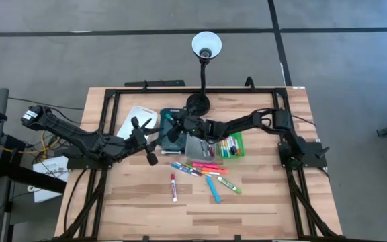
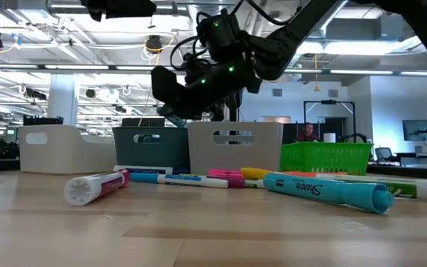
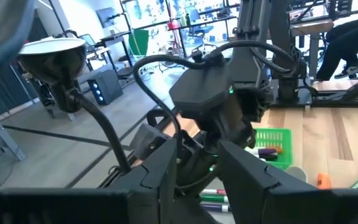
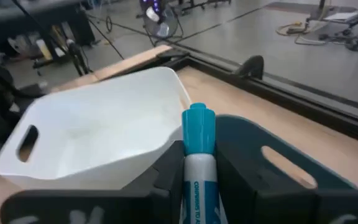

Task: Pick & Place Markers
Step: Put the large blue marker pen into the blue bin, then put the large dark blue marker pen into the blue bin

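Right tool (image 4: 185, 180): clamped on a blue-capped marker (image 4: 197, 155), cap forward, poised over the teal tray (image 4: 278, 162) beside the white tray (image 4: 98, 134) at the back of the tabletop (image 1: 261, 208).
Left tool (image 1: 143, 138): waiting near the white tray, fingers parted a moderate way, holding nothing (seen from above).
Held marker: white barrel with dark print, bright blue cap, lying straight between the two dark fingers.
Loose markers (image 1: 203, 175): scattered mid-tabletop in front of the trays; pink, orange, blue and green caps, one red-capped marker (image 1: 174, 187) lying apart, one large light-blue highlighter (image 2: 325, 192) nearest the low camera.
Sorted markers: several already in the green basket (image 1: 232, 146), next to a grey tray (image 1: 197, 146).
Risk, release: likely bounce or roll over the teal rim if let go too high or off-centre.
Risk, wrong bin: white tray close beside the teal one, so a small drift could misplace the marker.
Risk, collision: both arms close together over the trays (contact possible if the left one moves).
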Robot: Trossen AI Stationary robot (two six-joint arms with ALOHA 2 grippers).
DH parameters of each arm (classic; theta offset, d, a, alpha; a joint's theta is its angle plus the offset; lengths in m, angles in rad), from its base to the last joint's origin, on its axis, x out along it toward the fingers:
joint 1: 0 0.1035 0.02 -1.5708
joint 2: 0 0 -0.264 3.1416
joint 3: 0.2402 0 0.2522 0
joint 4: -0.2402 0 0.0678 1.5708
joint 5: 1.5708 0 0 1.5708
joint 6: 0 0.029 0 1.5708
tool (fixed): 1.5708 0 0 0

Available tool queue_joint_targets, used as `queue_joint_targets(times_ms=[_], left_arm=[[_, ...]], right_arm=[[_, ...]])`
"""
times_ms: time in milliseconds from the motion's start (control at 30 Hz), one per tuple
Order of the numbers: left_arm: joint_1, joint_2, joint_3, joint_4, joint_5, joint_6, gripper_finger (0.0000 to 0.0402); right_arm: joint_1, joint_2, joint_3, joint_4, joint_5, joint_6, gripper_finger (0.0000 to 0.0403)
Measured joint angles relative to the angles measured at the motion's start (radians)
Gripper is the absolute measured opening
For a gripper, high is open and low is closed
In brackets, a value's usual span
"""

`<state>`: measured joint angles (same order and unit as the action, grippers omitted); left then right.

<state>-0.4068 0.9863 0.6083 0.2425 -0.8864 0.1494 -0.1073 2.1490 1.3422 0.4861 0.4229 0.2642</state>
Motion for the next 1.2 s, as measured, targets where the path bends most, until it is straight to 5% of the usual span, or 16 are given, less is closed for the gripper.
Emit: queue_joint_targets(times_ms=[300,467,600,933,1067,1200], left_arm=[[0.000,0.000,0.000,-0.082,0.013,-0.081,0.0117],[0.000,0.014,-0.001,-0.298,0.256,-0.269,0.0117],[-0.006,0.048,-0.072,-0.304,0.401,-0.313,0.0117],[-0.005,0.195,-0.262,-0.073,0.407,-0.348,0.0117],[-0.004,0.267,-0.271,-0.019,0.417,-0.307,0.0117],[0.030,0.341,-0.272,0.017,0.421,-0.304,0.0117]], right_arm=[[-0.020,-0.008,0.006,-0.094,-0.003,-0.002,0.0145],[-0.010,-0.039,0.005,-0.094,-0.006,-0.038,0.0169],[0.026,-0.148,0.005,-0.151,-0.010,-0.106,0.0175],[0.209,-0.565,0.007,-0.751,0.031,-0.160,0.0155],[0.314,-0.661,-0.005,-0.979,0.175,-0.082,0.0142],[0.409,-0.742,-0.126,-1.011,0.283,0.010,0.0122]])
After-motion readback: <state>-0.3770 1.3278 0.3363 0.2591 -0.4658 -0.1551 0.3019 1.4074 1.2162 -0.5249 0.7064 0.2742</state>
